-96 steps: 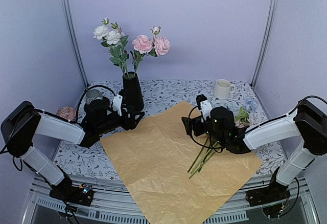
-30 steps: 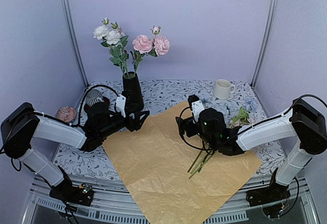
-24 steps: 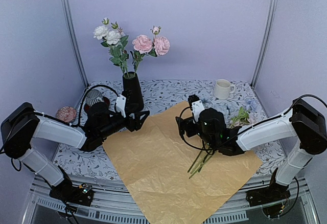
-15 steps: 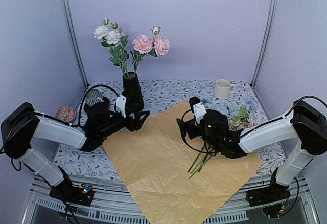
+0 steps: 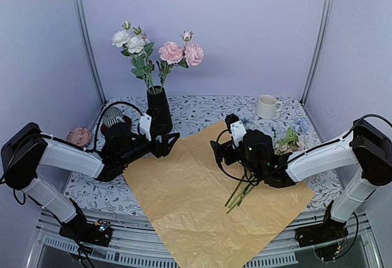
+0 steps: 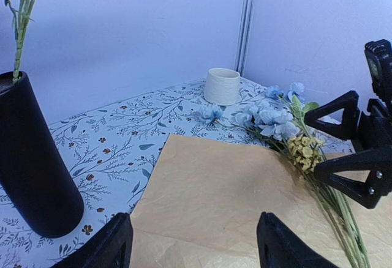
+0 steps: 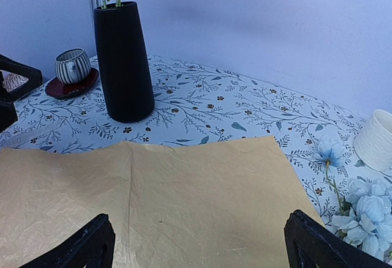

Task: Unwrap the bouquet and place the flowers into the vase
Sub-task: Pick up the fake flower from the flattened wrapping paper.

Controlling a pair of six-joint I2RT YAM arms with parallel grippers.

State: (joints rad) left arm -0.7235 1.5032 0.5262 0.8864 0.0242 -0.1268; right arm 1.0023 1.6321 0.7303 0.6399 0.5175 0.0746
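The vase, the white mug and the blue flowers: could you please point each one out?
vase (image 7: 124, 60), right wrist view, middle of its black body.
white mug (image 6: 222, 87), left wrist view, its outer wall.
blue flowers (image 6: 274, 119), left wrist view, the largest pale bloom.

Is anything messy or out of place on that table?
Nothing is spilled or broken. A few blue and yellow flowers lie flat on the right, half off the wrapping paper, while the roses stand in the vase. The paper's near corner hangs over the edge of the table.
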